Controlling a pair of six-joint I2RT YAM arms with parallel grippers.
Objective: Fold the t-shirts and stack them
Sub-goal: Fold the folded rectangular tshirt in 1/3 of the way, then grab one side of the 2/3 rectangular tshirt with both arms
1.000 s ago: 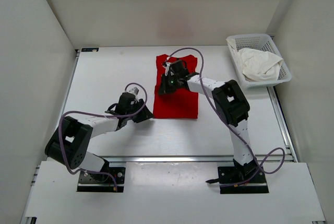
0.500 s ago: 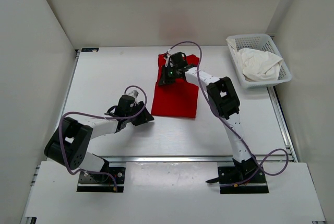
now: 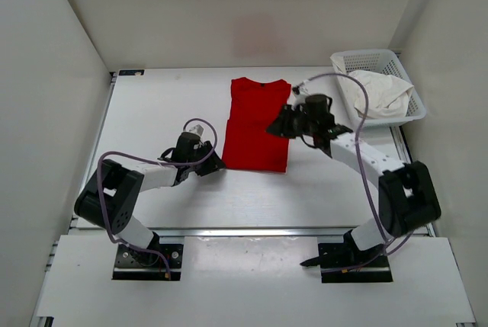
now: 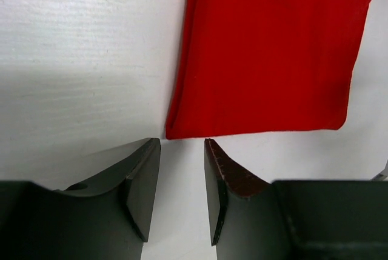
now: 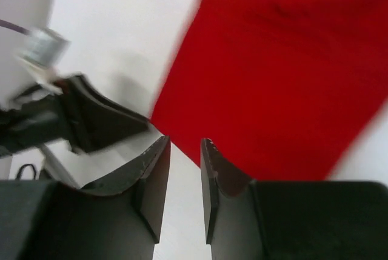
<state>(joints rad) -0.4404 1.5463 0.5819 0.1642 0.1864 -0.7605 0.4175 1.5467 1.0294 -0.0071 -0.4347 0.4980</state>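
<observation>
A red t-shirt point(image 3: 258, 125) lies flat as a long folded strip in the middle of the table, collar end far from the arms. My left gripper point(image 3: 216, 165) sits low on the table just short of the shirt's near left corner point(image 4: 171, 134). Its fingers point(image 4: 144, 169) stand apart with only bare table between them. My right gripper point(image 3: 274, 126) hovers at the shirt's right edge, slightly open and holding nothing, with red cloth point(image 5: 285, 72) beyond its tips point(image 5: 185, 143). A white t-shirt point(image 3: 379, 92) lies bunched in the basket.
The white mesh basket point(image 3: 367, 59) stands at the back right corner. White walls enclose the table on the left, the back and the right. My left gripper point(image 5: 91, 120) shows across the shirt in the right wrist view.
My right gripper has let go of the red shirt's left edge and swung out to its right edge. The shirt now lies flat. My left gripper crept toward the near corner.
</observation>
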